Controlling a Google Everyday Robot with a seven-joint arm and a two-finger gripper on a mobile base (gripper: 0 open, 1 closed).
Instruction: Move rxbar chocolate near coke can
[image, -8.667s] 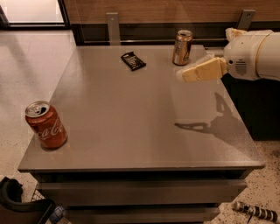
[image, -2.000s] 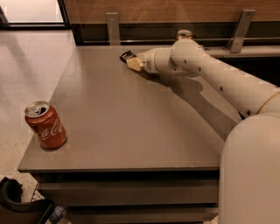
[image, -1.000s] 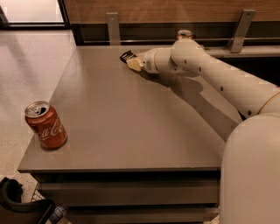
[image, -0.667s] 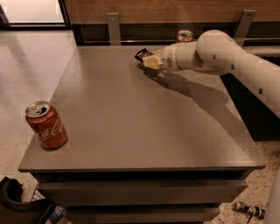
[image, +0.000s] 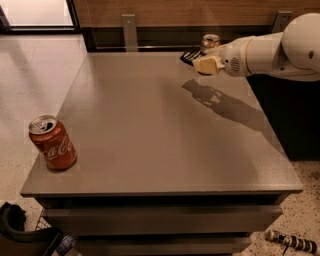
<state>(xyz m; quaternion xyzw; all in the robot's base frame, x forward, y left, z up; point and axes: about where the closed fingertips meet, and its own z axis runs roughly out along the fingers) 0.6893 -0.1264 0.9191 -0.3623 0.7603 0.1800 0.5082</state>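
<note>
black rxbar chocolate (image: 189, 53) half hidden, clamped in pincer (image: 198, 59) above table (image: 150, 125) | coke can (image: 52, 144) near-left corner | gold can (image: 210, 40) partly hidden

Soft overhead light; the claw (image: 196, 58) hovering over the table (image: 150, 130) casts a shadow

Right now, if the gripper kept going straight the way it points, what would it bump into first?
Probably the table top: the gripper, holding the bar, points left above the table; depth is unclear.
</note>
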